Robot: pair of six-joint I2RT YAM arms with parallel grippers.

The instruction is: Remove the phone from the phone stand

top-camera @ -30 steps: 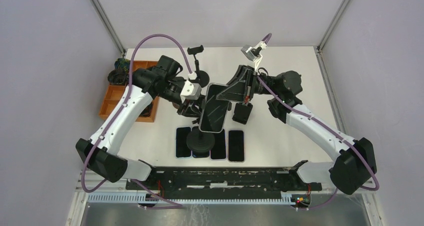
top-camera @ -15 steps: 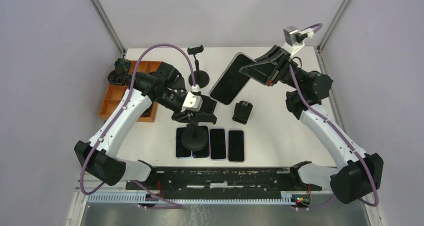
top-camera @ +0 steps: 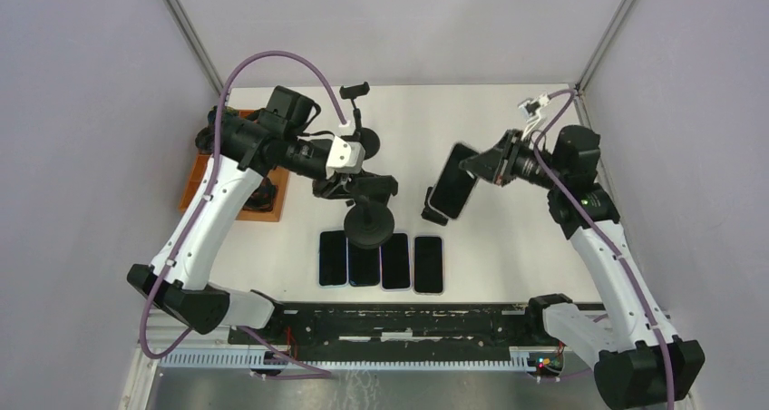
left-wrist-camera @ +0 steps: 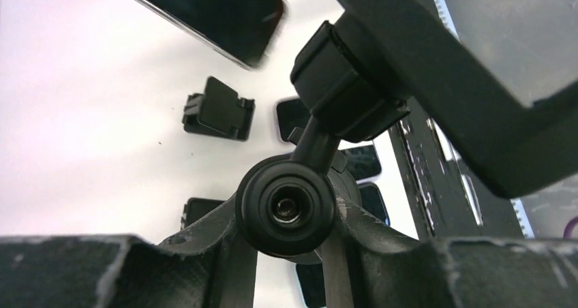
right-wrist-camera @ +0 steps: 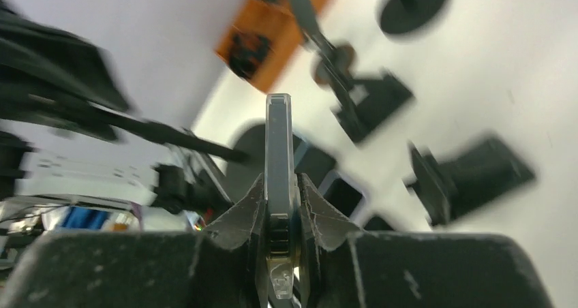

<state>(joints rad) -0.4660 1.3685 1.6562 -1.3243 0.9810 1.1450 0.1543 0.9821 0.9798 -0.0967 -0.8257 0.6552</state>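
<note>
Four glossy black spare phones (top-camera: 428,264) lay flat in a row by the near edge. One slim phone (top-camera: 453,181) was off the stand, pinched by the right gripper (right-wrist-camera: 279,199) above the counter (top-camera: 508,238) right of centre. Left gripper (top-camera: 354,190) clamped the matte, round-based stand (top-camera: 369,227). One spare stand (top-camera: 356,115) stood at the far edge and one orange tray (top-camera: 201,181) at the left. Bare white surface ran to the right edge.

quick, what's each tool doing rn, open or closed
left tool: closed on the stand
right tool: closed on the phone
</note>
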